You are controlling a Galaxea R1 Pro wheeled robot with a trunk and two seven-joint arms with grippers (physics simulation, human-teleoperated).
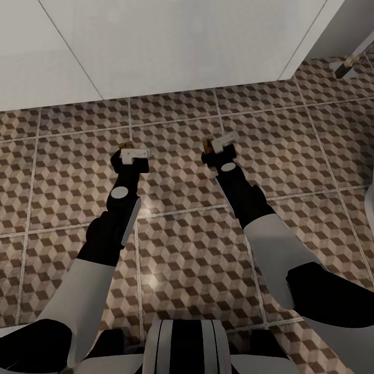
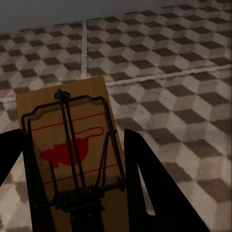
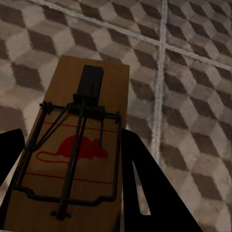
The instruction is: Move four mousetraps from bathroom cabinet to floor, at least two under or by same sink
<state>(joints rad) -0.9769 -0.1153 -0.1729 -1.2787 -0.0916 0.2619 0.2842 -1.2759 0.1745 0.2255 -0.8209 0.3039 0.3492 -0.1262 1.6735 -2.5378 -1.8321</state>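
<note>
Both my arms reach forward and down over the bathroom floor (image 1: 187, 244). My left tool (image 1: 132, 154) is closed on a mousetrap (image 2: 72, 154), the tan board lying between its dark fingers (image 2: 154, 193), wire spring end nearest the wrist, red mouse print up. My right tool (image 1: 218, 148) likewise grips a second mousetrap (image 3: 79, 150) between its fingers (image 3: 145, 193), wire bar end nearest the wrist. Both traps hang above the cube-patterned tiles. Farther ahead stands a white vanity (image 1: 171, 47).
</note>
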